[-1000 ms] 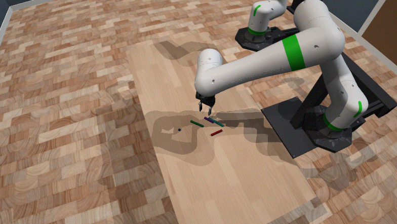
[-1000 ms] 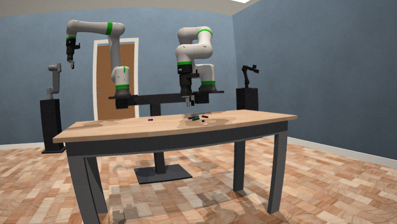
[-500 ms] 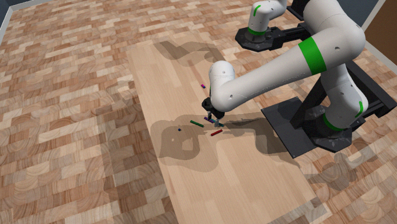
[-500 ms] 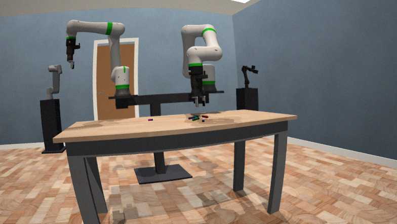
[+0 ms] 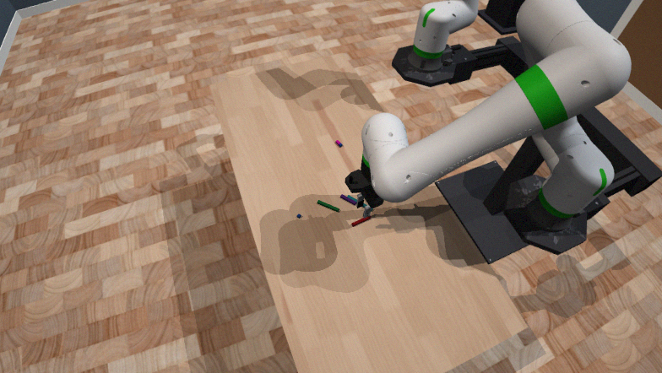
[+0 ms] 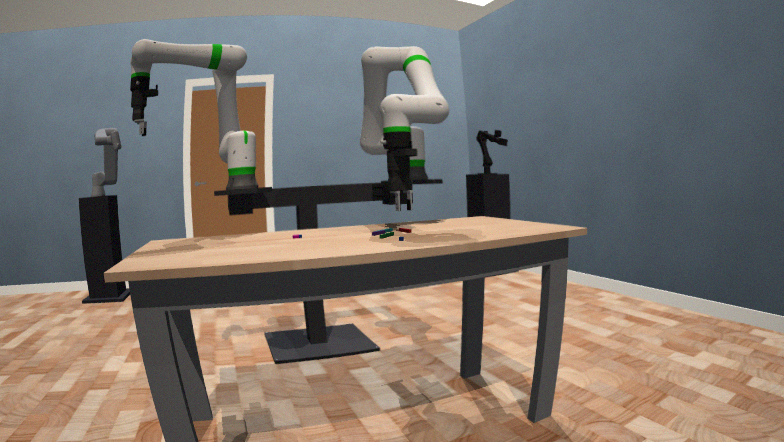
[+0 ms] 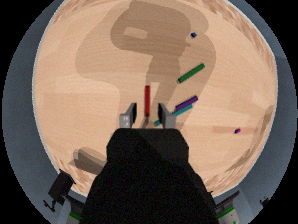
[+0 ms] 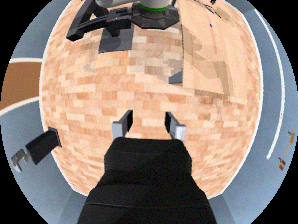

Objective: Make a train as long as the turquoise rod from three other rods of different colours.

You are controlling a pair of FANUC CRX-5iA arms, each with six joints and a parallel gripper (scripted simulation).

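Looking at the red rod (image 5: pixel 360 222) (image 6: pixel 405 230) (image 7: pixel 147 101) near the left wrist frame's centre, your empty, wide-set left gripper (image 5: pixel 363 206) (image 6: pixel 404 208) (image 7: pixel 147 116) should pinch that probably light, stiff piece mid-length.

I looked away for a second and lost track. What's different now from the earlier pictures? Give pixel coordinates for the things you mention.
The left pincer (image 5: pixel 362 210) (image 6: pixel 404 209) (image 7: pixel 147 109) has shifted rightward in the exterior view, toward the red rod (image 5: pixel 360 222) (image 6: pixel 405 230) (image 7: pixel 147 101), and turned. It hangs open above the table; nothing was taken hold of or let go. The red rod and the right pincer (image 6: pixel 143 131) (image 8: pixel 148 117) look unmoved.
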